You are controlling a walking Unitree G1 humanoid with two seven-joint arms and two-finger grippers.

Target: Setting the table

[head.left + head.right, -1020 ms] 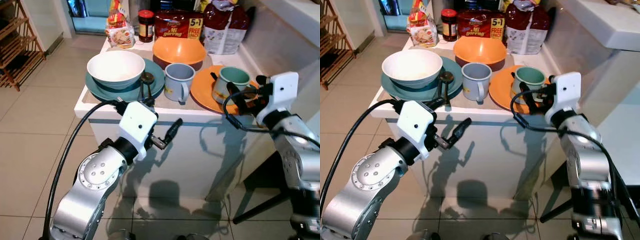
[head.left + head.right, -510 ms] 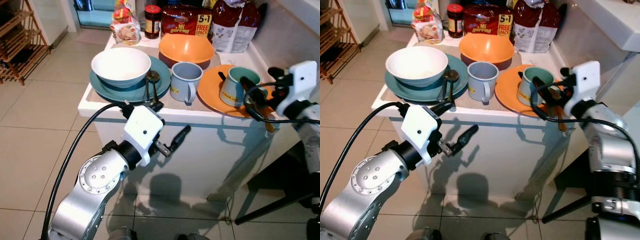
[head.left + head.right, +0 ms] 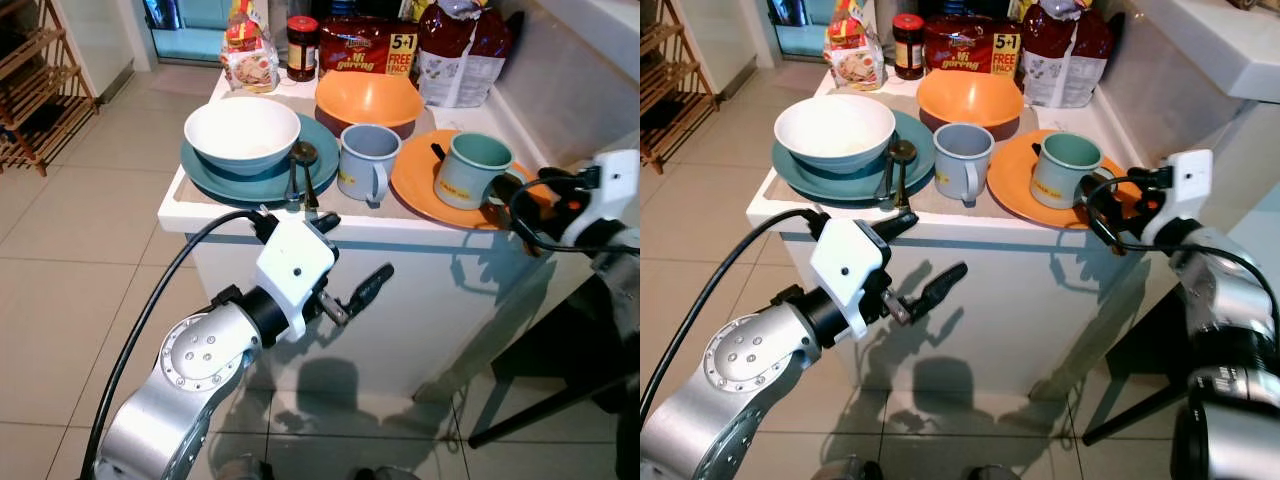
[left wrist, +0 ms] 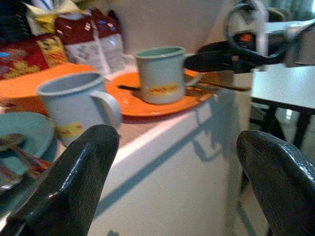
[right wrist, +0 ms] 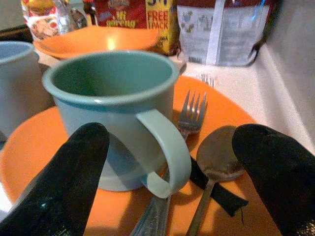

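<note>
The right gripper (image 3: 1118,205) sits at the right of the frame, level with the desk (image 3: 940,215) top, its two black fingers (image 5: 74,162) spread wide and holding nothing. Straight ahead of it, between the fingers in the right wrist view, stands the green mug (image 5: 115,113) on the orange plate (image 5: 29,147), handle turned toward the gripper. Just beside the handle a fork (image 5: 189,115) and a spoon (image 5: 214,162) lie on the same plate, their long axes running roughly along the gripper's line of reach, bowl and tines pointing away. The right arm is plainly the nearer one to this setting, so any lift of mug or cutlery likely falls to it. The left gripper (image 3: 350,290) hangs lower centre of the frame, below the desk edge and in front of its white side, fingers parted and empty. Further out toward the upper left sits the teal plate (image 3: 215,170) carrying the white bowl (image 3: 242,130), with another spoon (image 3: 300,160) resting at its right rim. The grey mug (image 3: 367,160) stands between the two plates, the orange bowl (image 3: 368,98) behind it, and food packets (image 3: 365,45) line the far edge.
</note>
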